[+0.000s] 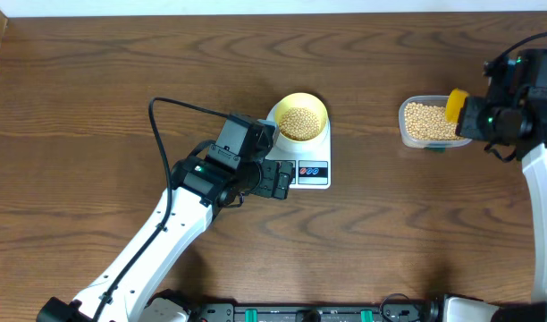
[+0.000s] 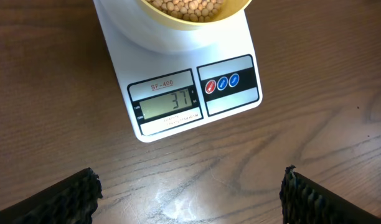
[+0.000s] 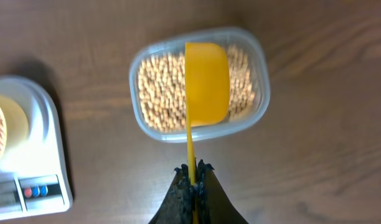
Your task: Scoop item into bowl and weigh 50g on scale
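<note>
The left pincer (image 2: 189, 190) sits on the near side of the scale (image 1: 313, 170), at its front-left corner. Its fingers are spread wide, with nothing between them, and its camera looks down on the scale's front edge. The display (image 2: 169, 104) there shows what looks like 37, and three small round buttons (image 2: 221, 83) sit to its right. The scale lies flat on the brown wooden table (image 1: 95, 107).

The pale yellow bowl (image 1: 320, 109) stands on the far part of the scale's platform. It holds a heap of tan beans (image 1: 298, 123).

A clear plastic tub (image 1: 406, 130) sits right of the scale, well apart from it and about level with the bowl. More beans (image 3: 159, 93) cover its bottom. The right pincer (image 3: 193, 180) is on the far side of the tub from the scale, pressed together on the thin handle of a yellow scoop (image 3: 206, 81). The scoop's cup hangs over the tub. Whether it carries beans cannot be told.
</note>
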Motion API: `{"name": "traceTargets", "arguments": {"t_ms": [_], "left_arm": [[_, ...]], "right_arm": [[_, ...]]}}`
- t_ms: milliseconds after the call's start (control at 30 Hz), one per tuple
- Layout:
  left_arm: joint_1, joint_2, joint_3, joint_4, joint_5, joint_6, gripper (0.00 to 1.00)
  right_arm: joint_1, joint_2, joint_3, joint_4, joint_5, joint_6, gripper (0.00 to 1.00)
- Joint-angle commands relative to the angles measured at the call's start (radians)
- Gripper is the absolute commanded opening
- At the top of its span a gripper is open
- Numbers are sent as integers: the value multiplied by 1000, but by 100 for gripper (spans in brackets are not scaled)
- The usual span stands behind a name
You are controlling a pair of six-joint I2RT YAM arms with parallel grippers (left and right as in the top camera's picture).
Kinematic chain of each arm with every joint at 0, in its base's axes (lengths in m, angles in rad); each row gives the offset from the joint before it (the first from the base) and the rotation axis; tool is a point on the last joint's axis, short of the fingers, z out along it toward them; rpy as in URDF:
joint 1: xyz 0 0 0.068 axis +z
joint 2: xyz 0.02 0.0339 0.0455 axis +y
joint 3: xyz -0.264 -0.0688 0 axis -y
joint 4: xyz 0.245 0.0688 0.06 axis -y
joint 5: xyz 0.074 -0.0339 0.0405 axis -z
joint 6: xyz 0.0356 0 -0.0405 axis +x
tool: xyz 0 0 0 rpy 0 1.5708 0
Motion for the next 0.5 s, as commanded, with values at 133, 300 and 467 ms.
{"name": "traceTargets", "arguments": {"t_ms": [133, 300, 467], "left_arm": [[1, -13, -8, 1, 12, 5, 94], [1, -13, -8, 1, 12, 5, 94], [1, -13, -8, 1, 12, 5, 94]], "right_arm": [[-9, 79, 13, -52, 3, -84, 1], [-9, 121, 13, -25, 10, -84, 1], [-9, 158, 13, 32, 23, -84, 1]]}}
